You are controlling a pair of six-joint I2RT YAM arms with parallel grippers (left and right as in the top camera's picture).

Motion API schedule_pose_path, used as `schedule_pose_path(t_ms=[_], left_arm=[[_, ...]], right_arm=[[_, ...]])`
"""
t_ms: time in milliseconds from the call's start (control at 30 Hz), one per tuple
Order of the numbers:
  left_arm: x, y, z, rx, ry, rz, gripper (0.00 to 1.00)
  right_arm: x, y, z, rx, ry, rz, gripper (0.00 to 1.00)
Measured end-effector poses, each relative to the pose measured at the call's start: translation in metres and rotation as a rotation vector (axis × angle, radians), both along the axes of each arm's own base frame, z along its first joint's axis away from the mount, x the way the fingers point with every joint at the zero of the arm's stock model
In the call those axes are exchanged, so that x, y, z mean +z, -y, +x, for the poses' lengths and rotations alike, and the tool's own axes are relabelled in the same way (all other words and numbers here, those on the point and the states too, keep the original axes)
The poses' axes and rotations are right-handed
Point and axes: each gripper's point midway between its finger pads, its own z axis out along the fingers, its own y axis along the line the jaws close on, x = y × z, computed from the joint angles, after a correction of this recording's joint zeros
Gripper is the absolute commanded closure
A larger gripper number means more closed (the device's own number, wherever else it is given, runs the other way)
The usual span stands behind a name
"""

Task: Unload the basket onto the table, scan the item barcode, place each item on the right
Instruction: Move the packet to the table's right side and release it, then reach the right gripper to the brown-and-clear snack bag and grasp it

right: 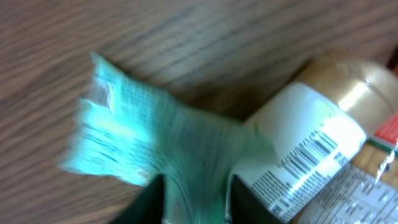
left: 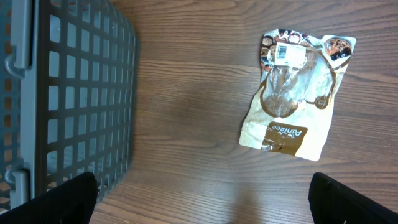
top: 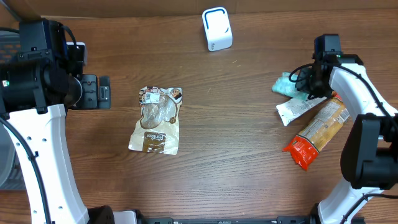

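At nine o'clock, left pincer spread wide, holding nothing. Just left of centre, brown pouch flat, barcode label up. At twelve, white scanner. At three, right pincer partly parted astride blurred teal packet; grip impossible to tell.

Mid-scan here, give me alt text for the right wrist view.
Blurred close-up: a teal packet lies on the wooden table, its near end between the fingers of the right gripper. Beside it, a white tube shows a barcode.
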Motion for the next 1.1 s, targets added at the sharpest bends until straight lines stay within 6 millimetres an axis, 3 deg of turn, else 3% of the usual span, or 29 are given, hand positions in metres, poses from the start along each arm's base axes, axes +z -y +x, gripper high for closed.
schedule_pose_path(t_ms=[167, 267, 333, 367, 433, 467, 567, 700, 833, 867, 933, 1100], left_arm=[[0.000, 0.000, 0.000, 0.000, 0.000, 0.000, 0.01], [0.000, 0.000, 0.000, 0.000, 0.000, 0.000, 0.00], [0.000, 0.000, 0.000, 0.000, 0.000, 0.000, 0.00], [0.000, 0.000, 0.000, 0.000, 0.000, 0.000, 0.00], [0.000, 0.000, 0.000, 0.000, 0.000, 0.000, 0.01], [0.000, 0.000, 0.000, 0.000, 0.000, 0.000, 0.00], [0.000, 0.000, 0.000, 0.000, 0.000, 0.000, 0.00], [0.000, 0.000, 0.000, 0.000, 0.000, 0.000, 0.00], [0.000, 0.000, 0.000, 0.000, 0.000, 0.000, 0.01], [0.000, 0.000, 0.000, 0.000, 0.000, 0.000, 0.00], [0.000, 0.000, 0.000, 0.000, 0.000, 0.000, 0.00], [0.000, 0.000, 0.000, 0.000, 0.000, 0.000, 0.00]], right_arm=[[-0.001, 0.017, -0.008, -0.024, -0.038, -0.097, 0.54], [0.010, 0.025, -0.020, -0.032, -0.099, -0.147, 0.49], [0.030, 0.028, -0.012, -0.036, -0.084, -0.159, 0.42], [0.054, 0.027, 0.000, -0.039, -0.040, -0.152, 0.42], [0.079, 0.019, 0.011, -0.029, 0.004, -0.105, 0.41], [0.102, 0.007, 0.022, -0.013, 0.065, -0.044, 0.41], [0.132, -0.039, 0.037, 0.075, 0.167, 0.173, 0.40], [0.140, -0.109, 0.031, 0.221, 0.163, 0.401, 0.32], [0.120, -0.178, 0.014, 0.362, 0.099, 0.512, 0.32], [0.114, -0.188, 0.011, 0.383, 0.087, 0.522, 0.33], [0.093, -0.222, -0.001, 0.441, 0.044, 0.551, 0.32], [0.049, -0.285, -0.024, 0.522, -0.024, 0.592, 0.32]])
